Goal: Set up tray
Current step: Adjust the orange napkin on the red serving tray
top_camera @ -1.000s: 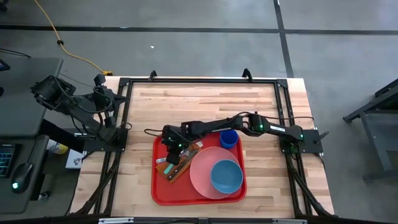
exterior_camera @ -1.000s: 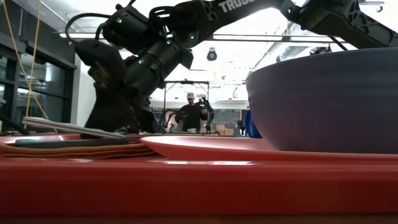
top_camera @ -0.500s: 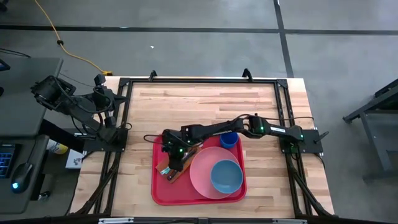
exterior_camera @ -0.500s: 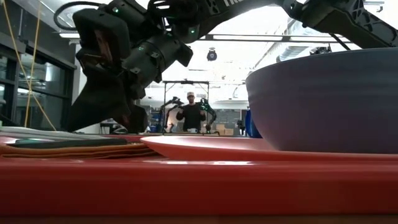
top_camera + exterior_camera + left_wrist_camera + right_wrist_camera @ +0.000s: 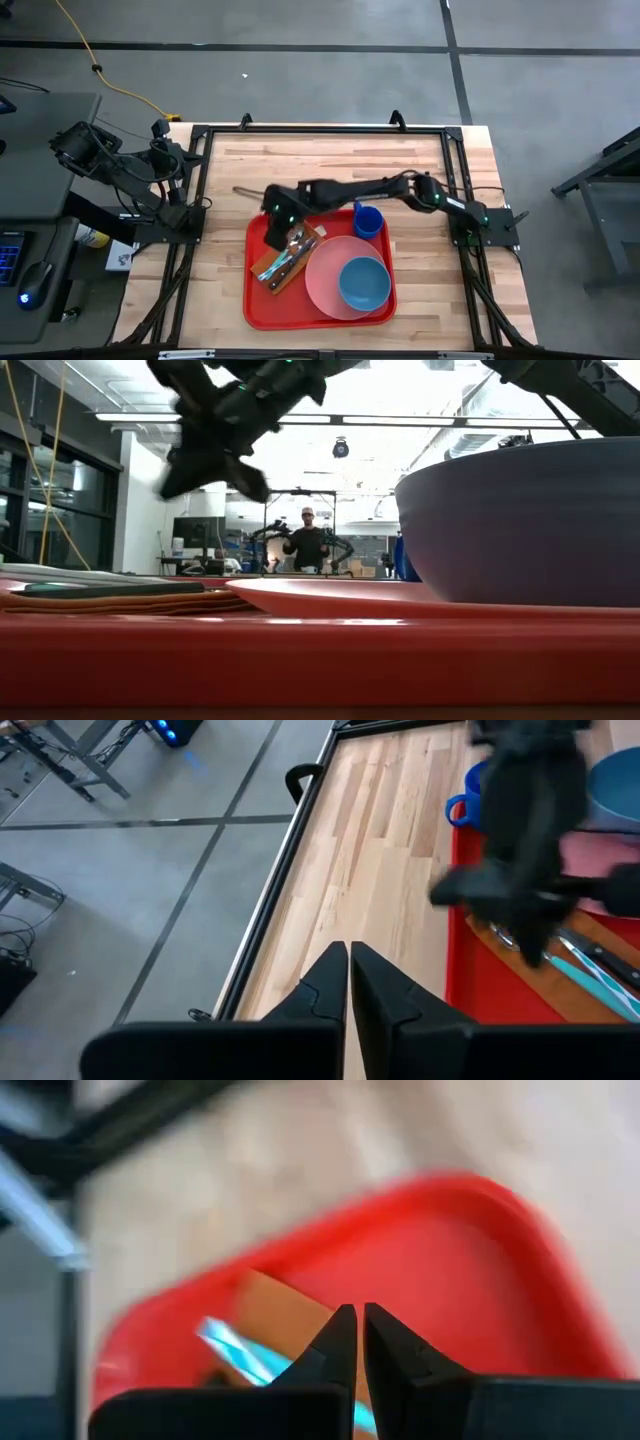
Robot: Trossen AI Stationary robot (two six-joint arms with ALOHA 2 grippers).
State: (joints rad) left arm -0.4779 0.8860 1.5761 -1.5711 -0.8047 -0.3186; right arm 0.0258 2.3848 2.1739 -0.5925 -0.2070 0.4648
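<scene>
Wood-plank table (image 5: 330,170) bears glossy red tray (image 5: 262,300); right pincer (image 5: 352,1330) apparently pressed together, empty.

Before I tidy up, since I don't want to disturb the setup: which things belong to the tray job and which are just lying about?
Job: tray, plate, bowl, cup, napkin with cutlery, right gripper.

Lying about: yellow cable on the floor, computer mouse on the side desk.

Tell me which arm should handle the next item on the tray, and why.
Right, probably. The right gripper, shut and empty, hangs just above the tray by the cutlery on the napkin. The left gripper is parked off the table's left edge, far from everything.
</scene>
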